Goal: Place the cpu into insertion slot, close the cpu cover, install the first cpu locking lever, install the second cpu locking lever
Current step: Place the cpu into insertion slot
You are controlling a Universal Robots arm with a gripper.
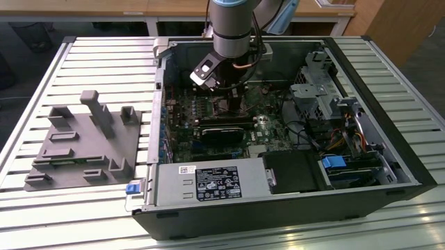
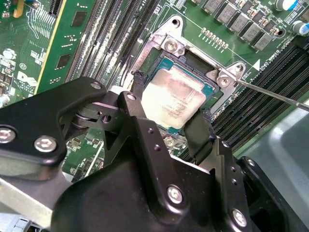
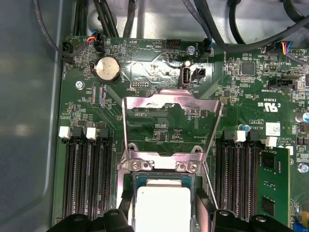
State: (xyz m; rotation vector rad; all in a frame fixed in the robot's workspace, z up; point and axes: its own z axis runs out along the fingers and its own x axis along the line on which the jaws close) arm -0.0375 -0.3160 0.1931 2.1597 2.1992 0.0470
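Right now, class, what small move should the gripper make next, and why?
Probably lift clear: the gripper is open around the cpu, which looks seated level in the insertion slot, while the cpu cover lies swung open.

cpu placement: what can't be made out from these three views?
- Second wrist view: the claw body covers the near edge of the cpu and of the insertion slot, so whether the cpu is fully seated cannot be told.
- First wrist view: the cpu's near part is cut off by the picture's edge.
- Exterior view: the arm blocks the insertion slot area.
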